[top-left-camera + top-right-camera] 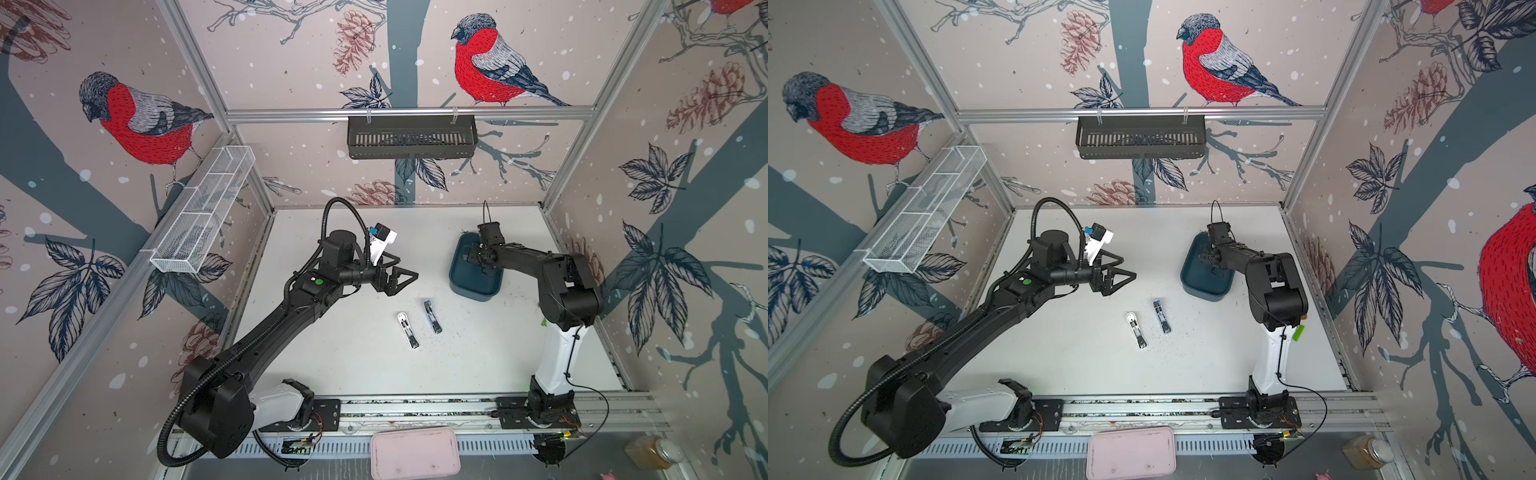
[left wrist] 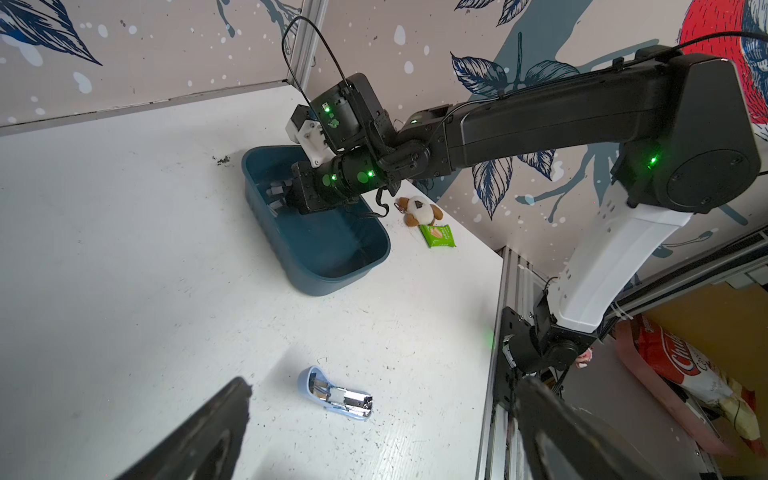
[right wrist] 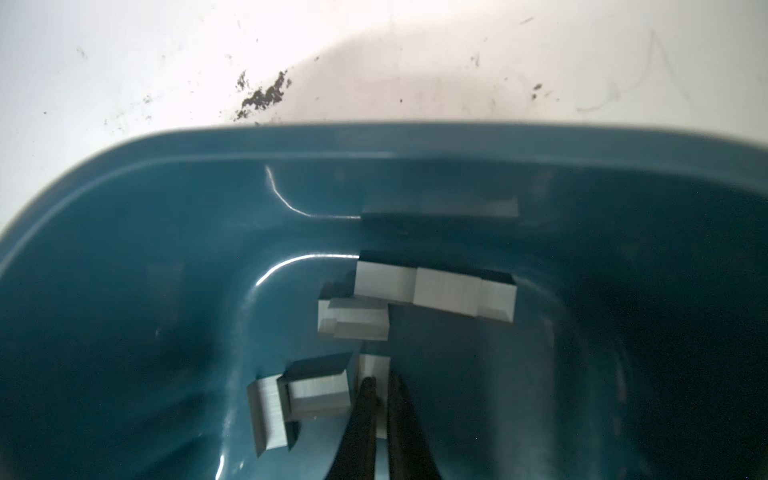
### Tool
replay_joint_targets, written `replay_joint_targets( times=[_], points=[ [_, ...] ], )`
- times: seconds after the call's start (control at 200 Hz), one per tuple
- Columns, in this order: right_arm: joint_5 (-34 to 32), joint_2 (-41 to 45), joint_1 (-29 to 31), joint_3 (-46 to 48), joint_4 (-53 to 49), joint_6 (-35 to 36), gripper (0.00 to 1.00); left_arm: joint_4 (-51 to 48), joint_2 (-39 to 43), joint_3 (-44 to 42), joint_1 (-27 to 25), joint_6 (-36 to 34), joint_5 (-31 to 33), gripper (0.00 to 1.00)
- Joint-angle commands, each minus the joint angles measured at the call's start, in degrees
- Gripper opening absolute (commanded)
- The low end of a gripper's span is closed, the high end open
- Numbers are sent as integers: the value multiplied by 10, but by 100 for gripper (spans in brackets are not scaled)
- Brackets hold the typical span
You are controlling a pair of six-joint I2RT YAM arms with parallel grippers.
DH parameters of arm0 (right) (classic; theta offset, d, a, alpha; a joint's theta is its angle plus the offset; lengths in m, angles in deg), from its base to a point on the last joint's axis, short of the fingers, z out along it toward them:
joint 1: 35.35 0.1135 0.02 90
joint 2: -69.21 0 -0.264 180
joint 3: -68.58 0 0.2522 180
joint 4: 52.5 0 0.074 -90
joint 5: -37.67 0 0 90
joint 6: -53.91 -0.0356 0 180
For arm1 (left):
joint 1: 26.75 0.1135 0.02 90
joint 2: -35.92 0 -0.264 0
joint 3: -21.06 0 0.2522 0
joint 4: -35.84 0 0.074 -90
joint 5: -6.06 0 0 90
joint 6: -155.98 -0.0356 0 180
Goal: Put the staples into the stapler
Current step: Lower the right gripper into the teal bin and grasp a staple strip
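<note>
Reaching into the blue tub (image 1: 469,293) right of centre in both top views, the right gripper (image 3: 382,380) pinches one strip of the staples (image 3: 436,291) there, the left gripper (image 1: 408,268) holds its jaws spread, and the white stapler (image 1: 407,329) and blue stapler (image 1: 432,316) lie open on the table (image 1: 353,357).

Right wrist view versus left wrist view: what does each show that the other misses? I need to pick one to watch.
Only the right wrist view: the right gripper's tips closed on a staple strip, with the other staples lying loose on the bin floor. Only the left wrist view: the open stapler on the table, the left gripper spread wide, and a plush toy and green packet near the bin. Both: the bin, grey staples in it, and the right gripper reaching inside.
</note>
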Motion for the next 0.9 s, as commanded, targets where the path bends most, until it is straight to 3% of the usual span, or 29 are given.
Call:
replay_joint_targets(
  times=[0.0,0.235,0.661,0.896],
  points=[
    [-5,4,0,12,-25,5,8,11,3,5,0,-9,0,99],
    [29,27,-5,42,2,23,5,10,4,6,0,-9,0,99],
    [170,85,-41,120,96,29,3,11,6,5,0,-9,-3,99],
    [186,122,-45,145,117,36,3,11,5,4,0,-7,-4,99]
  ],
)
